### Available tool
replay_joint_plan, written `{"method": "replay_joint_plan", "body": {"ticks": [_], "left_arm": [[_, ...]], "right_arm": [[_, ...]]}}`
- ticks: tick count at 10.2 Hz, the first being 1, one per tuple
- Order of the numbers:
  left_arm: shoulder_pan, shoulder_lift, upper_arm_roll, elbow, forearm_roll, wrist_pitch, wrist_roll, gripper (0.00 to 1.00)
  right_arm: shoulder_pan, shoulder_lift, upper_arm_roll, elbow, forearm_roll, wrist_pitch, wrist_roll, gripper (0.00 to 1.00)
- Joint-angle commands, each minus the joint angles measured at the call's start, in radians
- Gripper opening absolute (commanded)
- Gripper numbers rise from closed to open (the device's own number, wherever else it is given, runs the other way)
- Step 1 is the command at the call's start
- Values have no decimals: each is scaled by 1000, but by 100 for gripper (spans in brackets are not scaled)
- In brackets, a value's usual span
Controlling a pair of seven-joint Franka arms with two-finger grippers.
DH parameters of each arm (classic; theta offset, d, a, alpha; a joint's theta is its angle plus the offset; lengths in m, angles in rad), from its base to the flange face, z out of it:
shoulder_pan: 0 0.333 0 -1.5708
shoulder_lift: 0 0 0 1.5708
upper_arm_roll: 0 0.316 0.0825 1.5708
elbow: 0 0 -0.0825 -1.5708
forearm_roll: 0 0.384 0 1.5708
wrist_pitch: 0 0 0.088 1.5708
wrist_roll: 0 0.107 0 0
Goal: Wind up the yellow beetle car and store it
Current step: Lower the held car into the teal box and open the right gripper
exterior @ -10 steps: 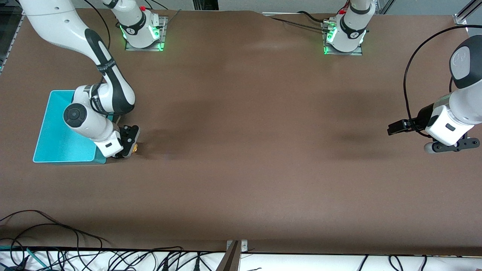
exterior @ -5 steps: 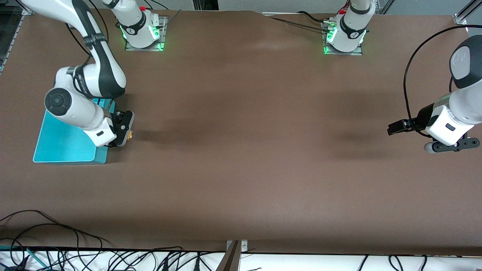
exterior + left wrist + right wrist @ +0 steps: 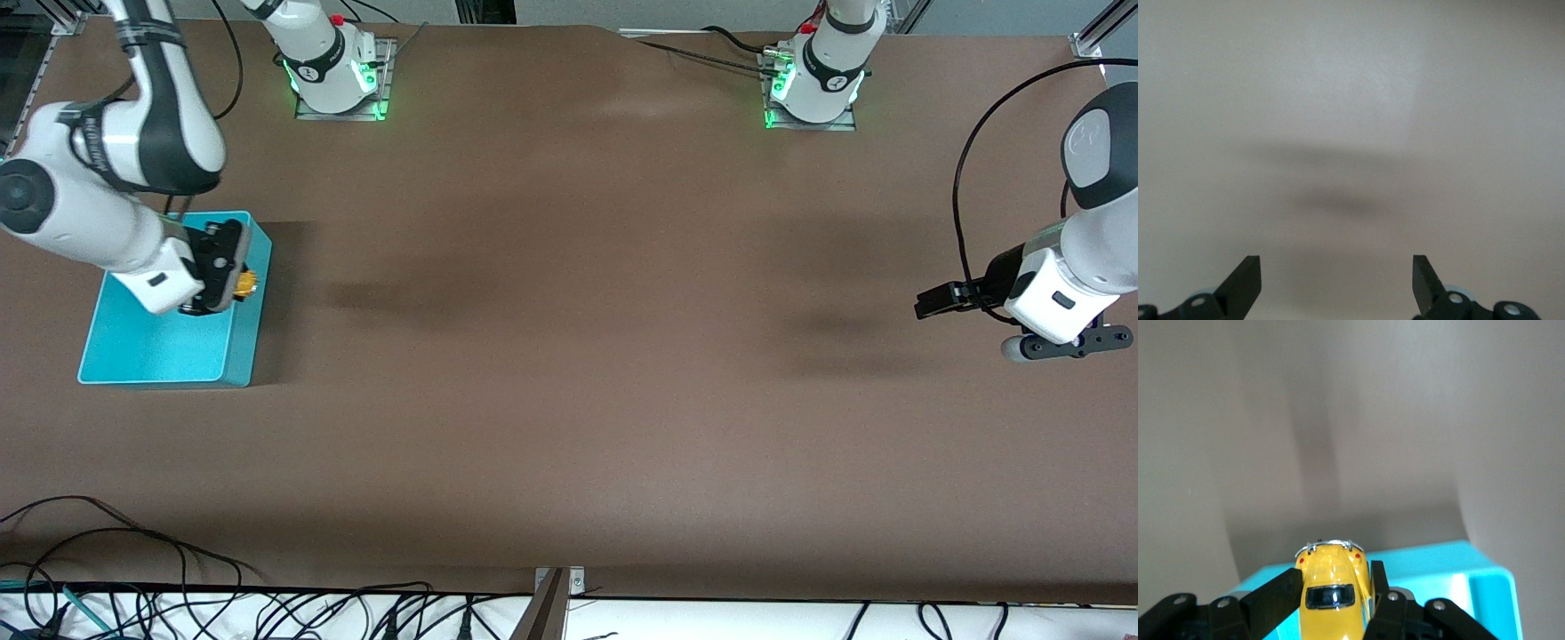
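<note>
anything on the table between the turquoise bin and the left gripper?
Nothing: the front view shows only bare brown table from the turquoise bin to the open left gripper.

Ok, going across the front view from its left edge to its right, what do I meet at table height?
Turquoise bin → right gripper, shut on the yellow beetle car over the bin's rim → a long stretch of brown table → left gripper, open, waiting over the table.
</note>
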Motion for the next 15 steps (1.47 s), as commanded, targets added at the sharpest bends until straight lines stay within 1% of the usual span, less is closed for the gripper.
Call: {"method": "replay_joint_plan", "body": {"ticks": [1, 3, 4, 6, 7, 11, 15], "left_arm": [[8, -17, -1, -3, -19, -15, 27, 100], [6, -17, -1, -3, -20, -15, 27, 100], [8, -17, -1, -3, -22, -15, 27, 100], [6, -17, -1, -3, -23, -15, 27, 100], [8, -15, -1, -3, -23, -15, 27, 100], [6, -15, -1, -1, -23, -15, 27, 100], [6, -17, -1, -3, -23, -15, 27, 100]], "right_arm": [[-114, -3, 19, -13, 6, 1, -173, 0], [-176, 37, 17, -6, -11, 5, -257, 0], [-213, 80, 17, 3, -11, 8, -276, 0], [-277, 204, 16, 51, 8, 34, -349, 0], [-284, 229, 16, 50, 12, 60, -360, 0], [-284, 280, 16, 43, 62, 84, -359, 0], [-284, 292, 19, 53, 56, 152, -360, 0]]}}
